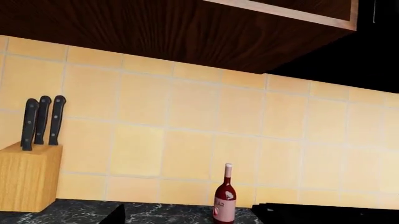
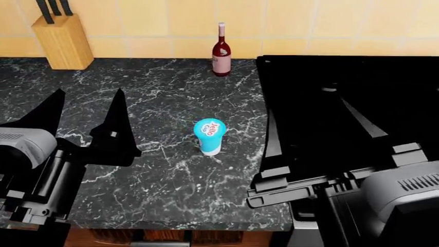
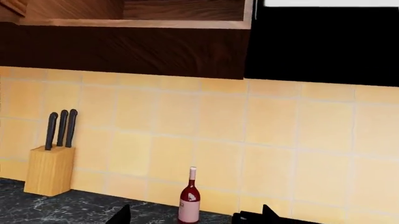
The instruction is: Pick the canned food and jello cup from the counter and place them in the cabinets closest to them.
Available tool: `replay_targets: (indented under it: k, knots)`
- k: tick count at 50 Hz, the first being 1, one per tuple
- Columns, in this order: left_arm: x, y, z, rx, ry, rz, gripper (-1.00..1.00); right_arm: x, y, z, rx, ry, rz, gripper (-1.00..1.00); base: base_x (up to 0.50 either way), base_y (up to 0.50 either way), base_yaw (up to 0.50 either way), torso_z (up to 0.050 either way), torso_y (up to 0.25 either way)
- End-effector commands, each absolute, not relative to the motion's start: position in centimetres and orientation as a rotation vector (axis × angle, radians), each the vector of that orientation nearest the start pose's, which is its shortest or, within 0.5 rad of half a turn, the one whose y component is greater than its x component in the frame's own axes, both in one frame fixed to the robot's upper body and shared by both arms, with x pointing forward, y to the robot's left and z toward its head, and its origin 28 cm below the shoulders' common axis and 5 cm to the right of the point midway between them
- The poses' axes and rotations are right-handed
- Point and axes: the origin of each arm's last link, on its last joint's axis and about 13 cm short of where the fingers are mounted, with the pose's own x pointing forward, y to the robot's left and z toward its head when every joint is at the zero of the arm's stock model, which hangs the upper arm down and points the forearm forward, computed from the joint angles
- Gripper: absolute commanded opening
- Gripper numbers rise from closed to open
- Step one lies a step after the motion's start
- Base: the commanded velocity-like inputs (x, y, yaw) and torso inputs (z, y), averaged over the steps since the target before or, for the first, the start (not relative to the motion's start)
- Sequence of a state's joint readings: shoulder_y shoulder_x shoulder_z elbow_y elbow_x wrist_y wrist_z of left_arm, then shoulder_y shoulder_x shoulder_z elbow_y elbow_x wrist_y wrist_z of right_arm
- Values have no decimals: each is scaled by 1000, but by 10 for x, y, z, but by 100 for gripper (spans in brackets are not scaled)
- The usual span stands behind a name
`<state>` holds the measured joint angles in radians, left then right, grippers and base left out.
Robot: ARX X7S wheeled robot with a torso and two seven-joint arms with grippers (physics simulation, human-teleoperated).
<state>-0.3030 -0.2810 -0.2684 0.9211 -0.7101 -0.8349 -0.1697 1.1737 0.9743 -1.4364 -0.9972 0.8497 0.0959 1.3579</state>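
Note:
The jello cup [image 2: 209, 136], cyan-blue with a white base, stands upright near the middle of the black marble counter [image 2: 164, 180]. The canned food is not in view. My left gripper [image 2: 86, 116] is open and empty, low over the counter to the left of the cup. My right gripper [image 2: 315, 128] is open and empty, to the right of the cup, over the edge of the stove top. Both left fingertips show in the left wrist view, and both right fingertips [image 3: 123, 215] in the right wrist view.
A red wine bottle [image 2: 221, 43] stands at the back against the tiled wall. A wooden knife block [image 2: 63, 41] is at the back left. The black stove top [image 2: 357, 87] lies to the right. A dark wood upper cabinet [image 3: 124, 46] hangs above.

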Motion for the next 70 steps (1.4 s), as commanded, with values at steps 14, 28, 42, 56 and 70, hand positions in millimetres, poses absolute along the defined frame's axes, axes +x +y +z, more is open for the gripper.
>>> replay_targets:
  k: [14,28,42,56,70]
  knots:
    - [193,243,208,-136,-386,-137,100,184,-65,224,-135,-161,229,100,0,0,0,0,0]
    - [193,244,207,-136,-387,-135,100,215,-53,210,-132,-1,328,100,0,0,0,0,0]
    - [193,244,208,-142,-387,-132,100,236,-43,183,-130,109,387,100,0,0,0,0,1]
    - [192,244,208,-140,-389,-133,100,246,-38,171,-122,158,416,100,0,0,0,0,0]
    - [192,244,208,-137,-388,-136,100,262,-33,162,-118,206,429,100,0,0,0,0,0]
